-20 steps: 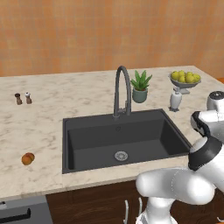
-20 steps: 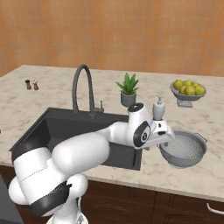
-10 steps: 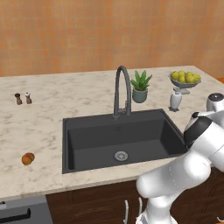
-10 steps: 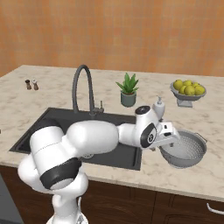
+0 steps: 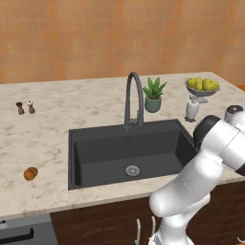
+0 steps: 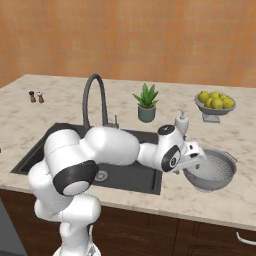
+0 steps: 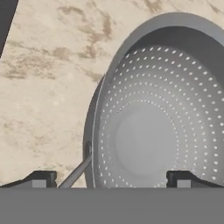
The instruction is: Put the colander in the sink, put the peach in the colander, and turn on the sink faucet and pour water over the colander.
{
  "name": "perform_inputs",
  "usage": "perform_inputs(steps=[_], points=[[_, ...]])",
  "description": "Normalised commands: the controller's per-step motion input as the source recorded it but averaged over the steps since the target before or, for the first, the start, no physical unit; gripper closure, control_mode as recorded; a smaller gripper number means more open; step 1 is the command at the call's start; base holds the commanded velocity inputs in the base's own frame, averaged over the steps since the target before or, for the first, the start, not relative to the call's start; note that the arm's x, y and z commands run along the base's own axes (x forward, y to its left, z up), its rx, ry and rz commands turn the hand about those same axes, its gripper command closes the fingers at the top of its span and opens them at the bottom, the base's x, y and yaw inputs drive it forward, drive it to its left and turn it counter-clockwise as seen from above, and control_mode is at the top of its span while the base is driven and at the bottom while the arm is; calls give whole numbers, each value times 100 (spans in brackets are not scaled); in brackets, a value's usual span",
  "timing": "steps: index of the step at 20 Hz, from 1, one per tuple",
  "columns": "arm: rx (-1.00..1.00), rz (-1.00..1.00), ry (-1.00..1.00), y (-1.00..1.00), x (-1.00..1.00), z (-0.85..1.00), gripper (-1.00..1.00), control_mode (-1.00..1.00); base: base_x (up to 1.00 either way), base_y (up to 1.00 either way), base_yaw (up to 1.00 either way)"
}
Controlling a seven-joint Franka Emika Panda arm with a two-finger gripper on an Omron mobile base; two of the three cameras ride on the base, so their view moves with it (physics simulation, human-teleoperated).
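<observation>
Left base view: the sink point(image 5: 95, 155), a dark grey basin with a silver drain point(image 5: 132, 170), sits in the marble counter point(image 5: 62, 117). The sink faucet point(image 5: 133, 98) stands at the basin's back rim, no water running. The peach point(image 5: 30, 173) lies on the counter left of the sink, well apart from it. A potted plant point(image 5: 153, 94), a white soap dispenser point(image 5: 192, 109) and a footed bowl of yellow fruit point(image 5: 202, 88) stand right of the faucet; two small shakers point(image 5: 25, 107) sit far left. The arm reaches off the right edge.

Right base view: the colander point(image 6: 211, 171) rests upright on the counter right of the sink, in front of the soap dispenser. The gripper point(image 6: 194, 159) sits at the colander's left rim, tilted down towards it; jaw state unclear from here.

Hand view: the fingertips point(image 7: 40, 179) stand wide apart at the bottom edge, with the colander's near rim and wire handle point(image 7: 75, 173) between them. Jaws apart, nothing clamped; contact with the rim can't be told.
</observation>
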Motion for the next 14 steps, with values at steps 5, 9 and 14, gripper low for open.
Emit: perform_inputs(steps=[5,9,14], points=[[-5,19,0,-1,8,-38,100,-100,0,0,0],[4,34,3,14,-10,-10,100,-100,0,0,0],[7,49,4,43,-16,11,100,-100,0,0,0]])
